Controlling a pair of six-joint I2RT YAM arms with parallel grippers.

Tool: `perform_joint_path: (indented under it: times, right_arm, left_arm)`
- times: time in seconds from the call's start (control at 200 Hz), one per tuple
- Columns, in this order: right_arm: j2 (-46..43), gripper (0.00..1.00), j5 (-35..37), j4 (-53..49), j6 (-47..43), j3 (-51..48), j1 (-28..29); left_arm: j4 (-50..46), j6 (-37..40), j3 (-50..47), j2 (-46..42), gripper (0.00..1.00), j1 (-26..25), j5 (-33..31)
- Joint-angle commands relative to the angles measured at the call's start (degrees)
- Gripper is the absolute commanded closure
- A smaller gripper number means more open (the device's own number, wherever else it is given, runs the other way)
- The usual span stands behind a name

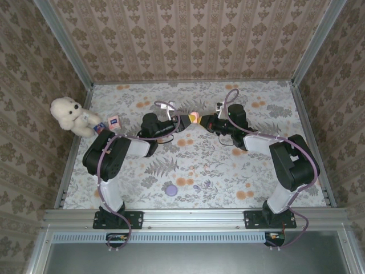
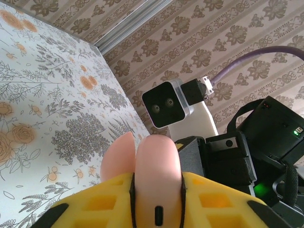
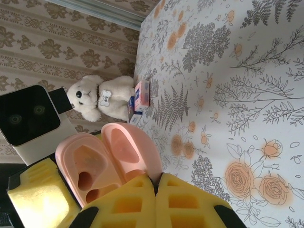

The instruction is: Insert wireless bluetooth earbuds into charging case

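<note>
The right hand grasps a smooth, rounded pink charging case (image 2: 156, 159), lid (image 3: 127, 147) open, between gridded yellow pads (image 2: 216, 199); the left hand, opening, is letting go of it.

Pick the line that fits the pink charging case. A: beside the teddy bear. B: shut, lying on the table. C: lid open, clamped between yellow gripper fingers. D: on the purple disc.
C: the right wrist view shows the charging case with its lid open, and the right gripper is clamped on it.

The left claw (image 2: 156, 199) hides the pink charging case's (image 2: 156, 159) lower end; we cannot read the small boxes (image 1: 114, 121).
</note>
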Motion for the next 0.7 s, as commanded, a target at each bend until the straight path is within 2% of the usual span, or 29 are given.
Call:
perform_joint_path:
  times: [0.0,0.145,0.3,0.48,0.565,0.63,0.695]
  right_arm:
    - [-2.0,1.00,0.7,-3.8,-2.1,2.1,0.1]
    - [-2.4,1.00,2.0,-7.3,-4.2,2.7,0.1]
    - [-2.3,1.00,3.2,-11.0,-6.9,3.7,0.1]
    - [-2.1,1.00,4.4,-17.7,-12.5,6.2,0.1]
    - [-2.2,1.00,5.5,-23.1,-17.7,8.2,0.1]
    - [-2.2,1.00,6.4,-27.6,-22.2,10.1,0.1]
    - [-2.2,1.00,7.2,-31.7,-26.7,12.2,0.1]
  left_arm:
    - [2.6,1.0,-0.2,0.2,0.63,-1.1,0.5]
    - [2.3,1.3,-0.6,-0.3,0.49,-0.8,-0.4]
    - [1.5,2.1,-1.8,-1.9,0.39,0.4,-0.7]
    - [-2.6,4.2,-3.7,-5.7,0.35,3.9,1.1]
    - [-9.1,7.3,-2.6,-8.2,0.32,7.1,4.3]
    - [-19.8,12.4,-0.4,-10.4,0.31,8.8,6.8]
    - [-33.2,21.3,3.0,-13.1,0.29,9.6,8.3]
